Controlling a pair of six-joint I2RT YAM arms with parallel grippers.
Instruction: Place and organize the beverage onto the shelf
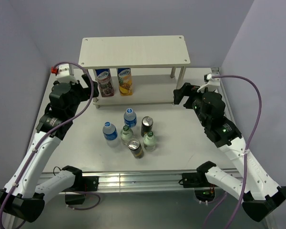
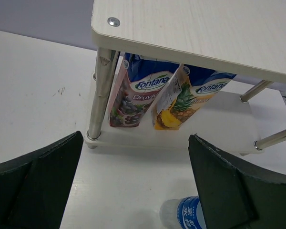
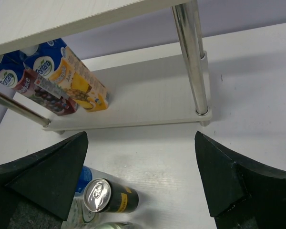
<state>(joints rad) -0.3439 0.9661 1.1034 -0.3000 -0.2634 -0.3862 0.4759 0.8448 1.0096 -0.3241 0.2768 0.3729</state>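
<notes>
Cream-boarded shelf (image 1: 133, 50) stands at the far side of the table (image 1: 190, 138), top tier bare. The left gripper (image 2: 136, 140) and right gripper (image 3: 142, 138) gape wide, holding nothing. Six drinks (image 1: 127, 134) cluster before it; I'd take an outer bottle (image 1: 109, 133) first, gripped upright.

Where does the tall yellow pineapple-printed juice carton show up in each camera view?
Top external: the yellow pineapple carton stands on the lower board of the cream two-tier shelf, left of centre.
Left wrist: upper centre, under the top board.
Right wrist: upper left, leaning in the picture.
Shared landmark: the purple berry carton is immediately to its left in all three views.
</notes>
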